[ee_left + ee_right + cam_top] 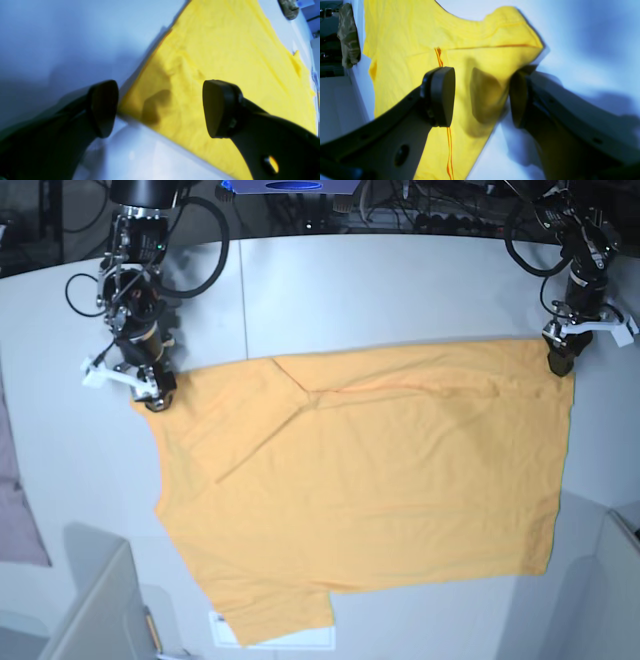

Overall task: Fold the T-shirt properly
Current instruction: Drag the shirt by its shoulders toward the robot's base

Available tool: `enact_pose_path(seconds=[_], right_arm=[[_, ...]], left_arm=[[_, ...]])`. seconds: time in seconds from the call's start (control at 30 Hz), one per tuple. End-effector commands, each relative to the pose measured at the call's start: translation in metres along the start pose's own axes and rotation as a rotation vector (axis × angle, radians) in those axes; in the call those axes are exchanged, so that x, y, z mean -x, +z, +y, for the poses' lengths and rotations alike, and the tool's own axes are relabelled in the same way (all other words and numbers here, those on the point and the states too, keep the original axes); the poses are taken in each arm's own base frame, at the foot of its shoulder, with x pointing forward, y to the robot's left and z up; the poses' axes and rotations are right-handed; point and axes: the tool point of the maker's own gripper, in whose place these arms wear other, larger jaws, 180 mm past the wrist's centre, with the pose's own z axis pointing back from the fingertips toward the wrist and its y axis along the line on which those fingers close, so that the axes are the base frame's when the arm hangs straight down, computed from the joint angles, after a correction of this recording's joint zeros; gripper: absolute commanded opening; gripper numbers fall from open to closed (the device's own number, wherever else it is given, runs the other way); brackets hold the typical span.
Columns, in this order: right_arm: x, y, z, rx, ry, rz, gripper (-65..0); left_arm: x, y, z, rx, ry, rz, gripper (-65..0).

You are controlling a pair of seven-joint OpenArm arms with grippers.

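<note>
Open left gripper point(160, 108) and part-open right gripper point(481, 96) straddle T-shirt point(370, 480) corners, gripping nothing; wrist views alone show gaps.

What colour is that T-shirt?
Plain orange-yellow T-shirt, seen best in the base view.

Both arms reach down, wrists bent. Left hand point(160, 108): fingers point(220, 107) spread open, nothing between them. Right hand point(482, 96): fingers point(442, 96) part open, pointing downward, gripping nothing.
</note>
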Motion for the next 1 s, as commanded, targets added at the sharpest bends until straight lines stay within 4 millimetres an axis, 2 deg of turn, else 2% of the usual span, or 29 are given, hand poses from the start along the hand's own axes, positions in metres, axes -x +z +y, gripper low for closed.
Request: enact_pose_path(seconds=[0.0, 0.1, 0.2, 0.27, 0.33, 0.37, 0.4, 0.53, 0.67, 0.8, 0.87, 0.97], right_arm=[[0.010, 0.000, -0.017, 0.065, -0.005, 0.040, -32.1], [0.011, -0.002, -0.017, 0.067, -0.006, 0.043, -32.6], [0.011, -0.003, -0.014, 0.034, 0.010, 0.047, -34.1], [0.014, -0.005, -0.016, 0.027, 0.016, 0.055, -43.2], [0.018, -0.006, -0.018, 0.018, 0.022, 0.064, -61.1], [0.019, -0.007, -0.015, 0.000, 0.029, 0.067, -65.0], [0.019, -0.007, -0.013, -0.014, 0.034, 0.068, -65.0], [0.010, -0.002, -0.024, 0.003, 0.013, 0.046, -65.0], [0.011, 0.004, -0.037, 0.026, 0.011, 0.047, -65.0], [0.009, 0.019, -0.040, 0.020, 0.030, 0.035, -65.0], [0.007, 0.028, -0.040, 0.015, 0.040, 0.027, -65.0], [0.007, 0.040, -0.043, 0.013, 0.055, 0.020, -65.0]], left_arm=[[0.002, -0.002, 0.002, -0.010, -0.012, 0.033, -14.3], [0.007, -0.006, 0.004, -0.012, 0.002, 0.046, -18.4], [0.009, -0.007, 0.007, -0.017, 0.010, 0.052, -31.1], [0.009, -0.007, 0.008, -0.019, 0.011, 0.056, -40.5], [0.005, -0.007, 0.009, -0.019, -0.003, 0.054, -51.5], [0.005, -0.007, 0.009, -0.020, -0.004, 0.056, -57.6], [0.004, -0.007, 0.008, -0.018, -0.007, 0.053, -64.0], [-0.001, -0.001, 0.015, -0.033, -0.032, 0.057, -65.0], [-0.002, 0.005, 0.024, -0.053, -0.051, 0.067, -65.0], [-0.005, 0.010, 0.031, -0.067, -0.070, 0.075, -65.0], [-0.001, 0.018, 0.041, -0.087, -0.079, 0.094, -65.0], [-0.004, 0.026, 0.042, -0.095, -0.113, 0.095, -65.0]])
